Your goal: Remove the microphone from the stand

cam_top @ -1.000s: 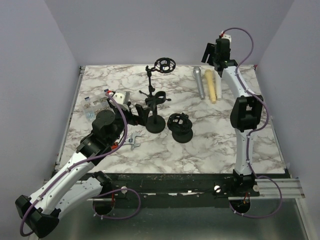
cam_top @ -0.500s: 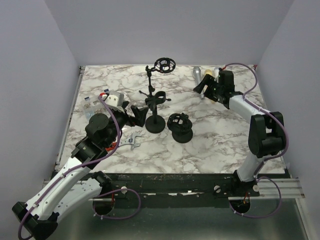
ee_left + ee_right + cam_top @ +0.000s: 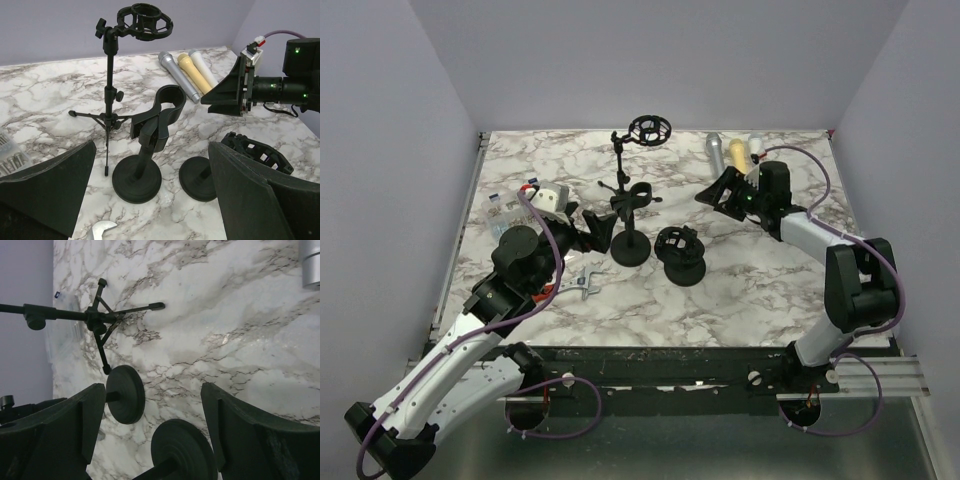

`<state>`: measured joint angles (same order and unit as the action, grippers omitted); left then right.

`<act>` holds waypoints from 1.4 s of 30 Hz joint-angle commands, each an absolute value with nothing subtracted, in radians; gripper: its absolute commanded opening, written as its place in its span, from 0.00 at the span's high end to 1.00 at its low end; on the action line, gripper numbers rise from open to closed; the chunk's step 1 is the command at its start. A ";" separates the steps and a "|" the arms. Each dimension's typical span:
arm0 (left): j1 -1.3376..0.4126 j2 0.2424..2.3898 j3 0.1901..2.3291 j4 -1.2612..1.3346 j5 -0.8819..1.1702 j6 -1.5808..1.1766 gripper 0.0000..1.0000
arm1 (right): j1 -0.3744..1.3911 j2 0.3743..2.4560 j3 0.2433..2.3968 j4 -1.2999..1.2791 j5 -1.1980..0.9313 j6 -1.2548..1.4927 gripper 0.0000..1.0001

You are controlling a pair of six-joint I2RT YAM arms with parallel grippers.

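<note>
Three microphones, silver (image 3: 713, 150), yellow (image 3: 737, 152) and white (image 3: 755, 145), are seen lying side by side on the marble table (image 3: 760, 280), close to its far edge at the right. None is gripped. The right gripper (image 3: 720, 190) is held just near of them, fingers spread wide on nothing. A strip of bare marble separates it from the clip stand (image 3: 630, 225) at centre. The left gripper (image 3: 600, 228), spread wide and holding nothing, is set just left of that stand's base.

Marble table (image 3: 740, 290), silver metal piece (image 3: 585, 281), clear packet (image 3: 503, 207)
</note>
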<state>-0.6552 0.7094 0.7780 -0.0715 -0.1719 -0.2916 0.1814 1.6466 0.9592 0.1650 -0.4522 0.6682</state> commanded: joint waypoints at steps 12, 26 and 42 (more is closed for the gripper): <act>-0.656 0.787 0.817 -0.088 -0.302 -0.256 0.02 | 0.190 1.828 1.050 0.444 -0.732 0.836 0.15; -0.641 0.834 0.903 -0.241 -0.248 -0.327 0.01 | 0.339 2.216 1.289 1.021 -0.908 1.370 0.15; -0.637 0.721 0.835 -0.243 -0.261 -0.267 0.01 | 0.426 2.389 1.482 1.005 -0.861 1.460 0.31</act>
<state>-0.6434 0.7387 0.8356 -0.2424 -0.2611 -0.3065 0.4023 2.3363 1.4288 0.9871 -0.8616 1.4254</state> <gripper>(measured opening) 0.982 0.714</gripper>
